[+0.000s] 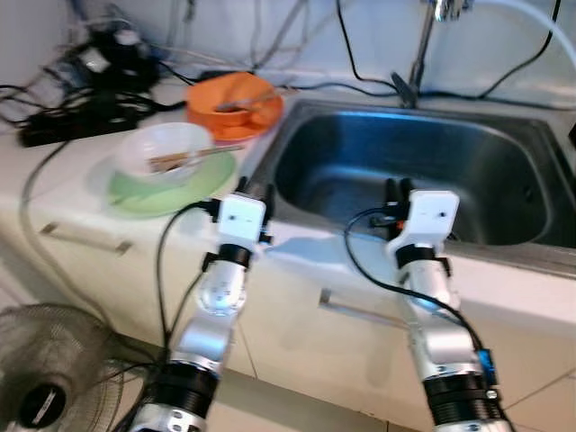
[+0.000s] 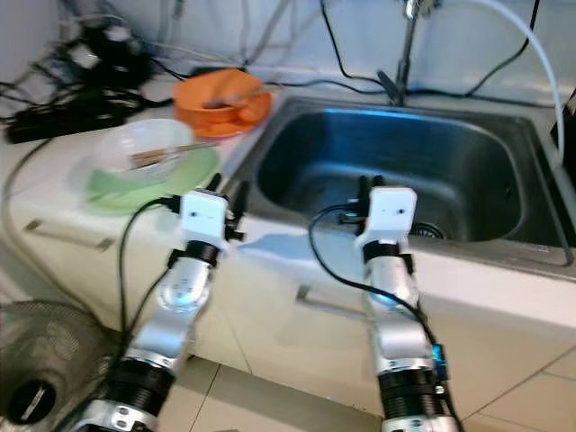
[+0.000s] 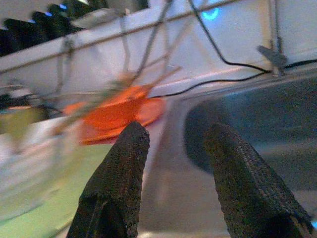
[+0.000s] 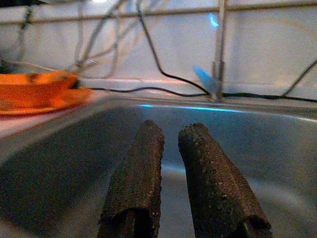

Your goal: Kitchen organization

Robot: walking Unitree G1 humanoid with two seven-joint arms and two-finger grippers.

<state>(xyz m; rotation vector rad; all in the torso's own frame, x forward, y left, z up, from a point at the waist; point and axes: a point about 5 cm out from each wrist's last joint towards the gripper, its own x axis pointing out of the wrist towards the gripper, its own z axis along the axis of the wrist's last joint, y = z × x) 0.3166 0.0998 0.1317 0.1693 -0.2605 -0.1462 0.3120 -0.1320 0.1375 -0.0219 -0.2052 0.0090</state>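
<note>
Counter left of sink: round white bowl (image 1: pixel 164 148) sitting on a flat pale-green plate (image 1: pixel 171 187), wooden chopsticks (image 1: pixel 193 157) lying across the bowl's rim. Their long axis runs roughly 9-to-3 o'clock in the head view, slightly tilted, tips toward the sink. Behind these, at about 1 o'clock from the white bowl, an orange plastic bowl on an orange plate (image 1: pixel 236 103) with a utensil resting in it.

Left gripper (image 1: pixel 255 193) is held at the counter's front edge, just beside the green plate's near rim; the white bowl lies at about 10 o'clock from it, the orange set at 12. Fingers (image 3: pixel 121 173) spread apart, nothing between them.

Right gripper (image 1: pixel 397 193) hangs over the front lip of the stainless steel sink basin (image 1: pixel 360 157), pointing into the bowl of the sink. Fingers (image 4: pixel 143 173) nearly together, a slim gap left, holding nothing.

Judgement: the dishes are the likely task items, and the left arm is plainly nearer; the right one is well apart from them, across the sink's corner.

Left wrist view shows the orange set ahead beyond the left finger; the green plate is a blurred smear there. Head view gives the chopsticks' lie, which the wrist view does not resolve. Right wrist view shows the chrome faucet (image 4: pixel 218 54) at the far wall.
</note>
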